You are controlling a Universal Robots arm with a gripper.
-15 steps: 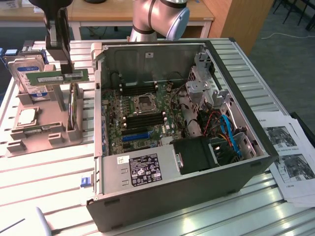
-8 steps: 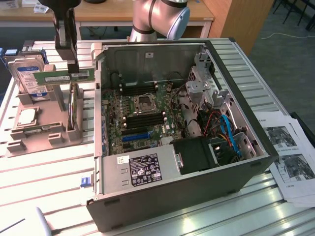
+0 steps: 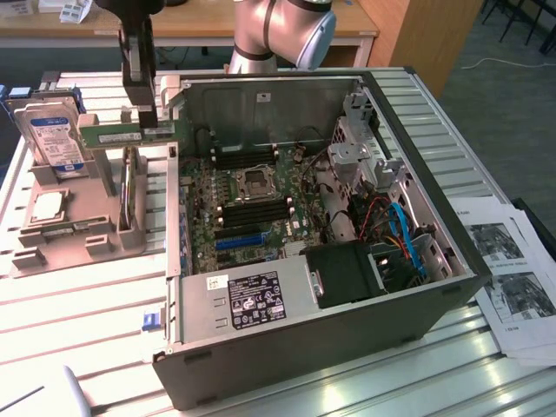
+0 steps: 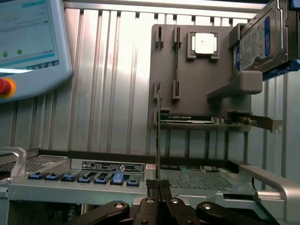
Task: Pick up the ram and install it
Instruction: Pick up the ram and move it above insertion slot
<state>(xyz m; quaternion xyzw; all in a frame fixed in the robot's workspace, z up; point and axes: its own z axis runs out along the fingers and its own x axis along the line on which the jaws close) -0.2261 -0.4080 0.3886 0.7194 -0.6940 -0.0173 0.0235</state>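
The arm (image 3: 282, 30) is extended from the table's (image 3: 78, 313) far edge. The end effector (image 3: 146, 122) is pointed straight down toward the exterior view's left, its fingers (image 4: 152, 187) closed on the ram (image 3: 117, 136), which is gripped by its upper edge.

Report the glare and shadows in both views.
Exterior view: strong glare washes out the ribbed table near the grey holder, while the computer case is dim inside. Wrist view: bright streaks run along the table, the processor's lid shines pale, the pendant screen glows, and the ram, held in the shut claw, reads as a thin dark edge-on line.
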